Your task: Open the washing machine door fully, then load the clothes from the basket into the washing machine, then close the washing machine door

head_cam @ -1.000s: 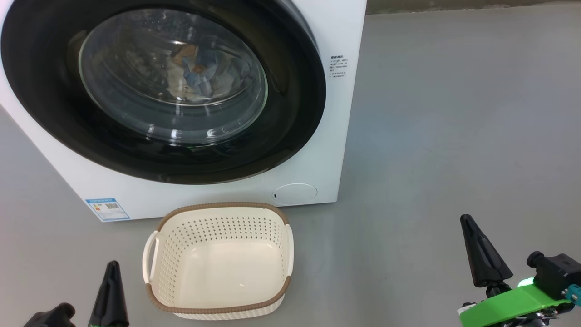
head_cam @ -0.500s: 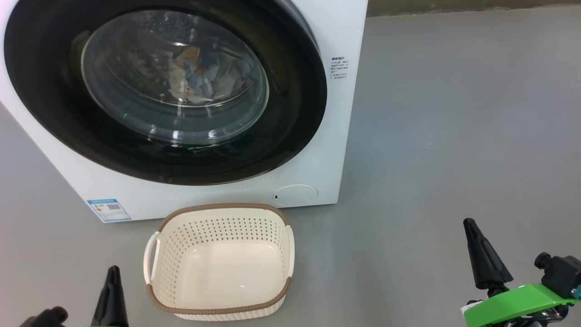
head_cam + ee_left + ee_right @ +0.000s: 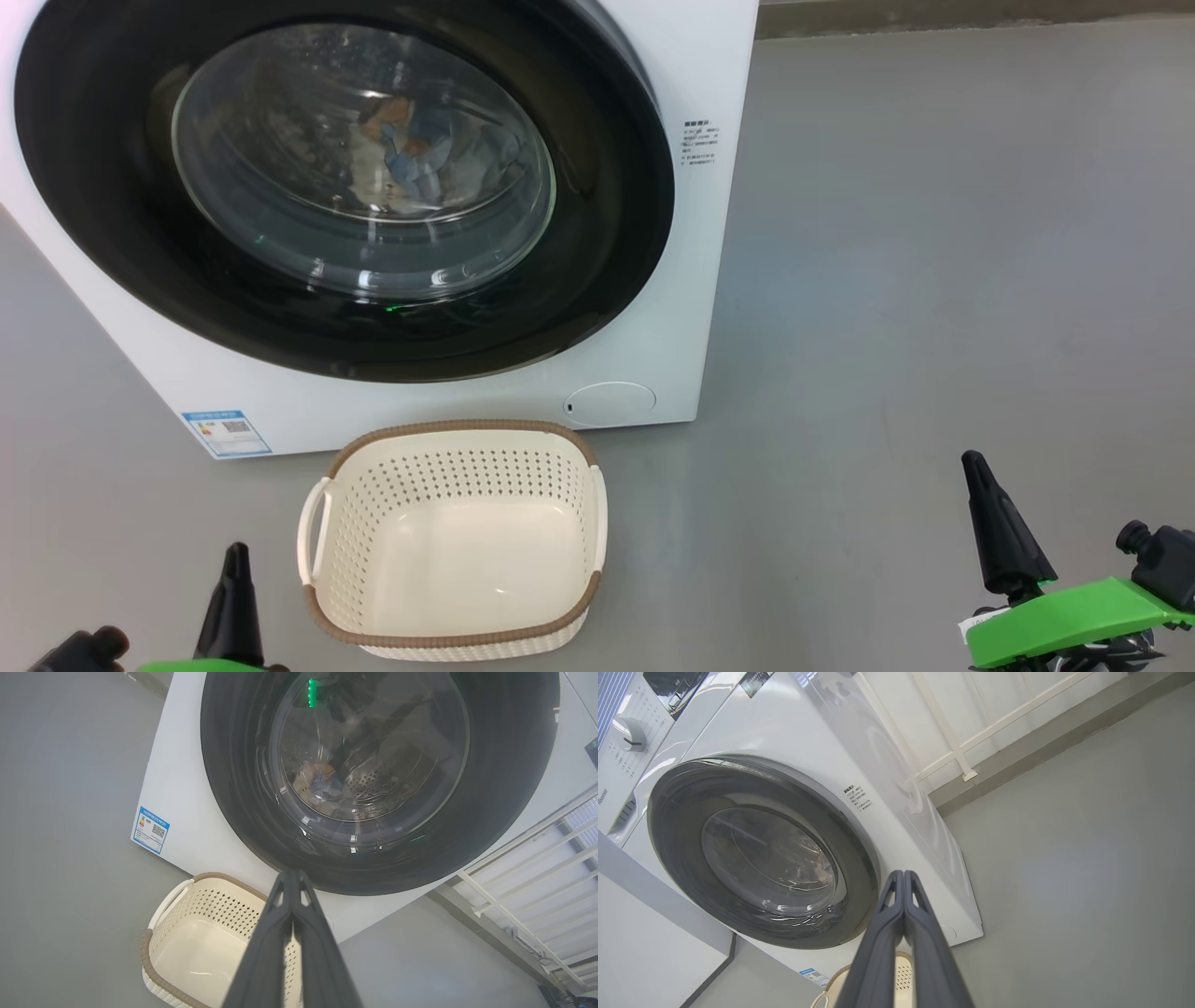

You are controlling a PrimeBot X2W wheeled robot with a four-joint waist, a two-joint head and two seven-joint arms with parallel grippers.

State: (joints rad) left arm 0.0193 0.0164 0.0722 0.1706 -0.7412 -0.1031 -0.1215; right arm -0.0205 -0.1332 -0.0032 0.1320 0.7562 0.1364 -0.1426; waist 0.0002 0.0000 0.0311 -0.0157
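Observation:
The white washing machine [image 3: 719, 75] stands ahead with its round black door [image 3: 597, 271] closed flat against the front. Light-blue and cream clothes [image 3: 406, 149] show through the glass bowl, inside the drum [image 3: 369, 781]. In front of the machine the cream basket [image 3: 453, 537] sits empty on the floor. My left gripper [image 3: 236, 560] hangs shut at the lower left, just left of the basket. My right gripper [image 3: 976, 467] is shut at the lower right, well clear of basket and machine. Both hold nothing, as the left wrist view [image 3: 290, 877] and right wrist view [image 3: 903, 877] show.
Grey floor [image 3: 934, 280] spreads wide to the right of the machine. A blue label [image 3: 227, 431] and round white cap [image 3: 609, 403] mark the machine's lower front. A white railing [image 3: 528, 868] runs along the wall beyond it. A pale cabinet side [image 3: 649, 942] stands left of the machine.
The head view has shifted slightly, so machine and basket sit a little lower and to the right. Both grippers are still at about the same height and stay shut.

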